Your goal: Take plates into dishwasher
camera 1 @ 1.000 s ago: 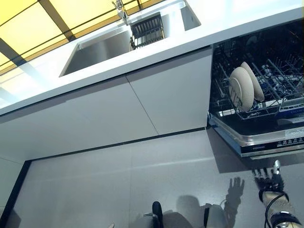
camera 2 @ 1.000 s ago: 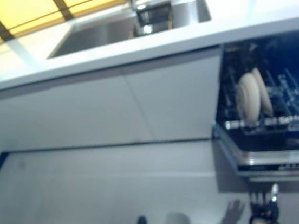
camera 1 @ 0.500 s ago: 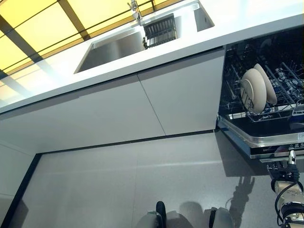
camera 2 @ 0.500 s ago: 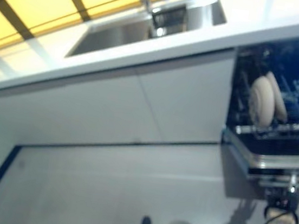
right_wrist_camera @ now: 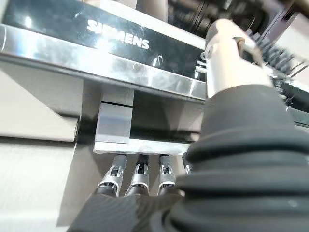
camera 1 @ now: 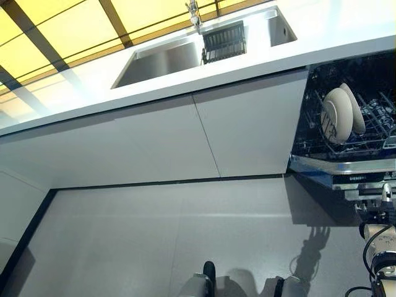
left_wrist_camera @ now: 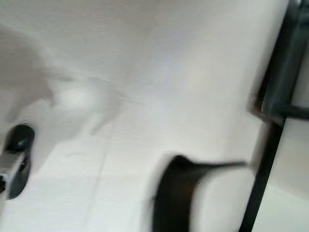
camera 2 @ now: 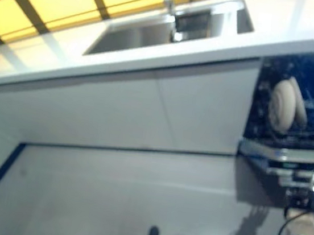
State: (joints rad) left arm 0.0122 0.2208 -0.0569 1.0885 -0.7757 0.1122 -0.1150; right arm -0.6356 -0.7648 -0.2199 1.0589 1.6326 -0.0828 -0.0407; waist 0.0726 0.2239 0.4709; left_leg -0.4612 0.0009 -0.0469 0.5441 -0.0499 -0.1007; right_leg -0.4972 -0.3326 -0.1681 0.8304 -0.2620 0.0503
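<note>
Two cream plates (camera 1: 339, 112) stand upright in the wire rack (camera 1: 374, 127) of the open dishwasher at the right. Its door (camera 1: 346, 178), with a dark panel and steel edge, hangs out low over the floor. My right hand (camera 1: 378, 218) is just under the door's front edge. In the right wrist view its fingers (right_wrist_camera: 137, 175) reach straight up against the underside of the door (right_wrist_camera: 96, 53) and the thumb (right_wrist_camera: 231, 58) stands apart. It holds nothing. The left wrist view shows blurred floor and a dark-tipped part of my left hand (left_wrist_camera: 14, 159) at the edge.
A white counter (camera 1: 322, 37) runs along the back with a steel sink (camera 1: 179, 59), a dark drainer basket (camera 1: 224, 42) and a tap (camera 1: 193, 11). White cabinet fronts (camera 1: 185, 142) stand to the left of the dishwasher. Grey floor (camera 1: 154, 235) lies before them.
The camera has turned, so the whole scene sits further right. My right hand has risen from below the door up to the door's underside.
</note>
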